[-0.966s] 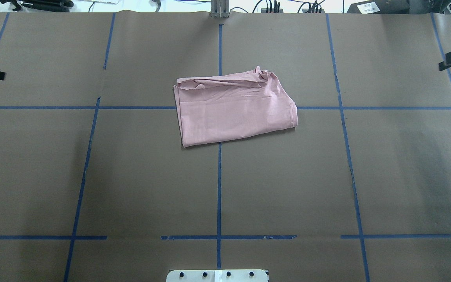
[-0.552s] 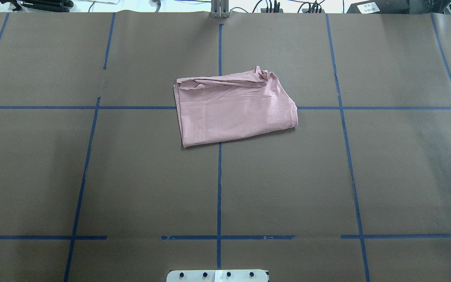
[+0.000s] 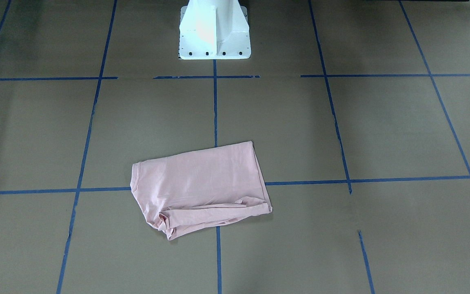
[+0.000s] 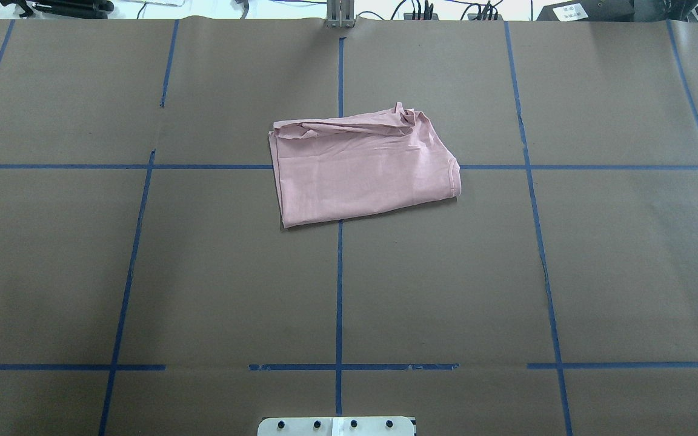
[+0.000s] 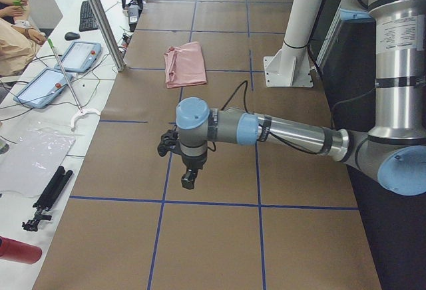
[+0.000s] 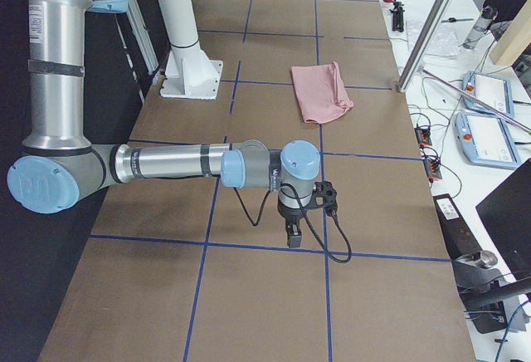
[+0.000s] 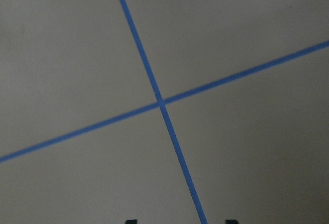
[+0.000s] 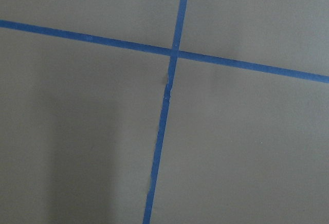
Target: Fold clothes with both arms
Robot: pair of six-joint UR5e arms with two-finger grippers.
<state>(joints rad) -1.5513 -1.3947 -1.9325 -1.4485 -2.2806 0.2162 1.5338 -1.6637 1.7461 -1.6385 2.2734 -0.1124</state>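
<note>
T-shirt (image 4: 361, 166) lies folded compact, straight out from the pedestal base (image 3: 214, 32), fold judged done, so left gripper (image 5: 188, 178) hangs well off to one side of that base, spread wide and empty, right gripper (image 6: 293, 233) well off to the other, opening impossible to tell

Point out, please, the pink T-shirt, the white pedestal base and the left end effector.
pink T-shirt (image 4: 361, 175), overhead exterior view, cloth's middle.
white pedestal base (image 3: 214, 50), exterior front-facing view, foot plate.
left end effector (image 5: 188, 182), exterior left view, between fingertips.
</note>
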